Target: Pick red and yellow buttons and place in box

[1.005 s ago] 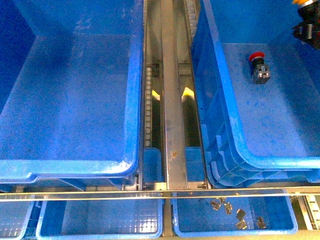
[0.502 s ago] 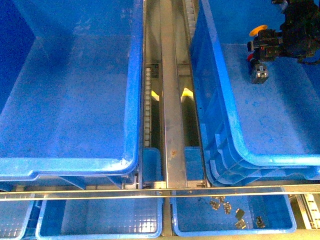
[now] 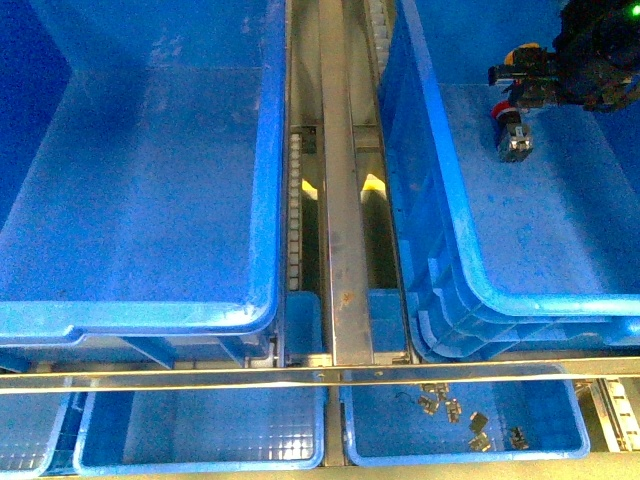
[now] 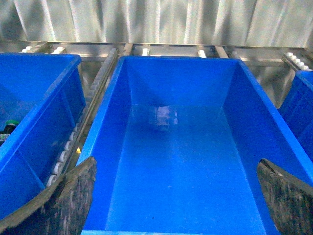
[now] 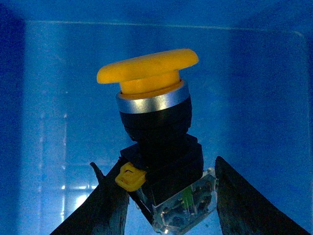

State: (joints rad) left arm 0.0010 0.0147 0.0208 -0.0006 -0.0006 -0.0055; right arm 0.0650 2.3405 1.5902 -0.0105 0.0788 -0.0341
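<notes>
Yellow button (image 5: 151,122) clamped in right gripper (image 5: 166,196).

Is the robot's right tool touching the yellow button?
Touching. In the right wrist view the yellow button sits clamped between the right tool's two fingers, its black body pressed against them.

Rail: you are seeing a steel conveyor rail (image 3: 340,200) running between the big crates | Near trays: two shallow grid-floored trays are lying below a thin metal bar (image 3: 320,377), the left tray (image 3: 200,435) and the right tray (image 3: 380,435) | Contents: small metal clips (image 3: 470,420) are sitting scattered in the right tray
</notes>
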